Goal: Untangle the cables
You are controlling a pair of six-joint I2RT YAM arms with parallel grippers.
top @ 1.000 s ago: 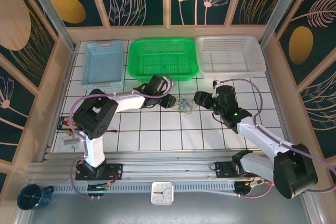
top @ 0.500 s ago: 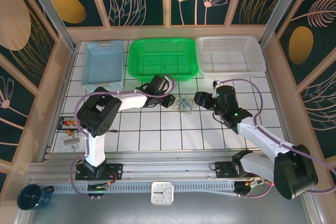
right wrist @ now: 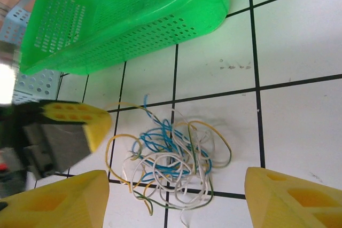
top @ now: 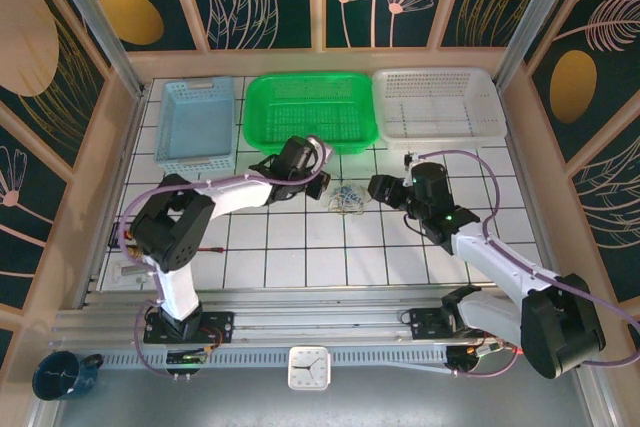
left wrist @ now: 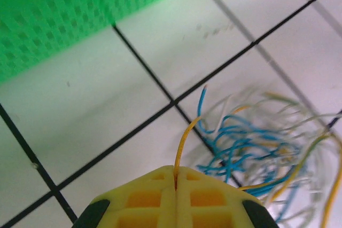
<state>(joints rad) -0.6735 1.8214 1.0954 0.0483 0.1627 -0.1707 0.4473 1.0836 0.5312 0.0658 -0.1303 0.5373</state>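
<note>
The cables [top: 348,198] lie in a small loose tangle on the white tiled table [top: 300,247], just in front of the green basket [top: 310,112] and between the two grippers. Behind the tangle a row of three closes off the far side: the blue basket [top: 196,122], the green one and the white basket [top: 437,102]. The green rim is near the tangle but apart from it. Toward the near edge the tiles are bare, several rows of open surface. The wooden side walls [top: 118,147] stand well apart from the tangle on both sides.

The left gripper [top: 322,187] sits at the tangle's left edge; in the left wrist view its yellow fingers [left wrist: 155,196] are pressed together, and one yellow strand [left wrist: 184,137] is pinched in the seam between them, curving up out of it. The rest of the bundle, blue, whitish and yellow loops, lies just beyond on the tiles, across a black grout line.

The right gripper [top: 380,188] is at the tangle's right side, near it but not touching. Its jaws are spread wide and hold nothing; in the right wrist view its two fingers stand far apart at the lower corners, and the tangle lies between and beyond them. There the left arm's yellow fingertip [right wrist: 80,118] meets the tangle's left loops.
</note>
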